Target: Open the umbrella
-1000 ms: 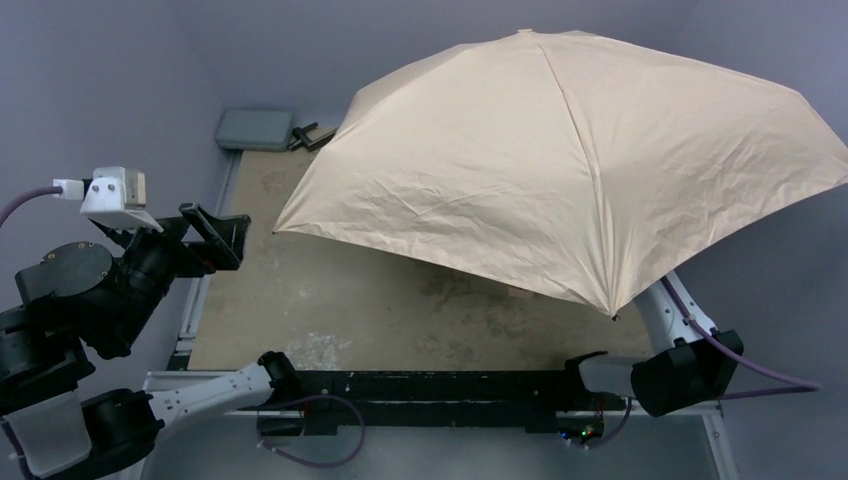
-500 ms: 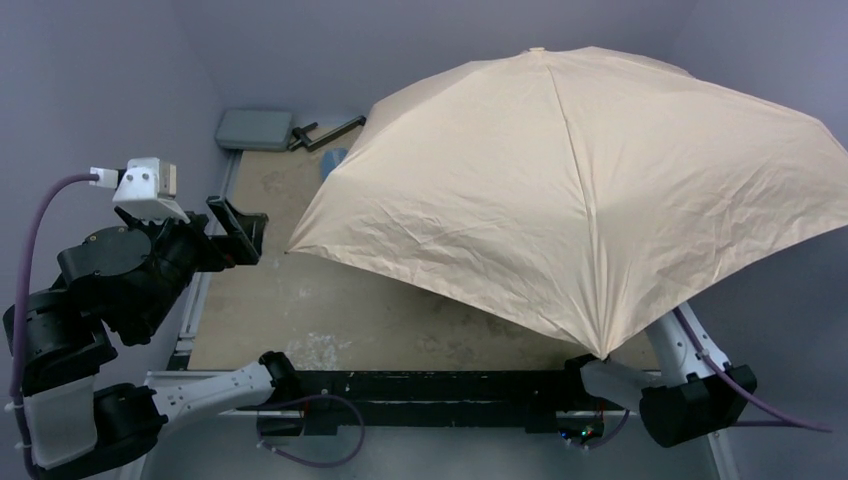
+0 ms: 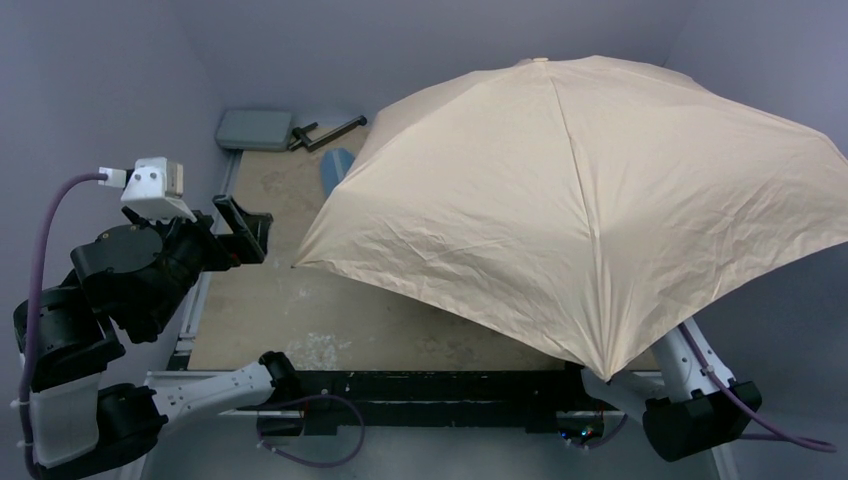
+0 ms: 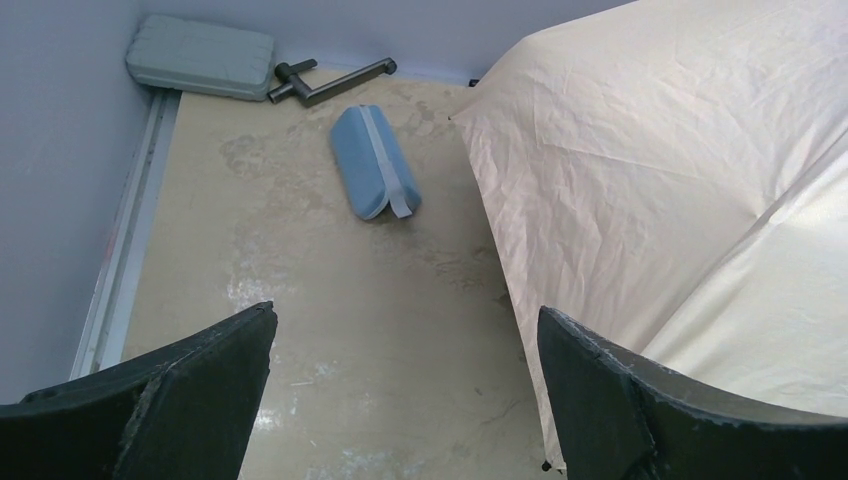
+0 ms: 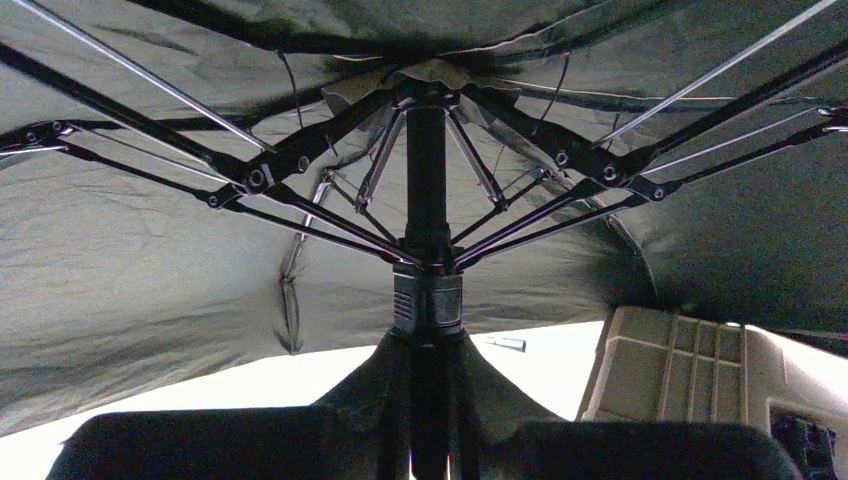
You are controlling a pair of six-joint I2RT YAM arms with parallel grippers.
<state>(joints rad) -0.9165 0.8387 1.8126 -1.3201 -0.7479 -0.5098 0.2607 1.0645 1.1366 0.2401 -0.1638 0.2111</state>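
Observation:
The umbrella (image 3: 590, 210) is spread open, its beige-tan canopy covering the right and middle of the table and reaching past the right edge. Its left edge shows in the left wrist view (image 4: 680, 170). The right wrist view looks up under the dark canopy at the ribs and the black shaft (image 5: 427, 160). My right gripper (image 5: 428, 400) is shut on the shaft just below the runner; the canopy hides it in the top view. My left gripper (image 3: 243, 230) is open and empty at the table's left edge, left of the canopy; its jaws (image 4: 405, 400) stand wide apart.
A small blue pouch (image 4: 375, 175) lies at the back left of the table (image 3: 300, 310). A grey case (image 3: 255, 128) and a dark metal tool (image 3: 330, 133) sit in the far left corner. A tan plastic toolbox (image 5: 680, 370) stands under the canopy.
The umbrella has moved toward the near edge with the right arm, uncovering the blue pouch. The left arm has swung slightly right and lower.

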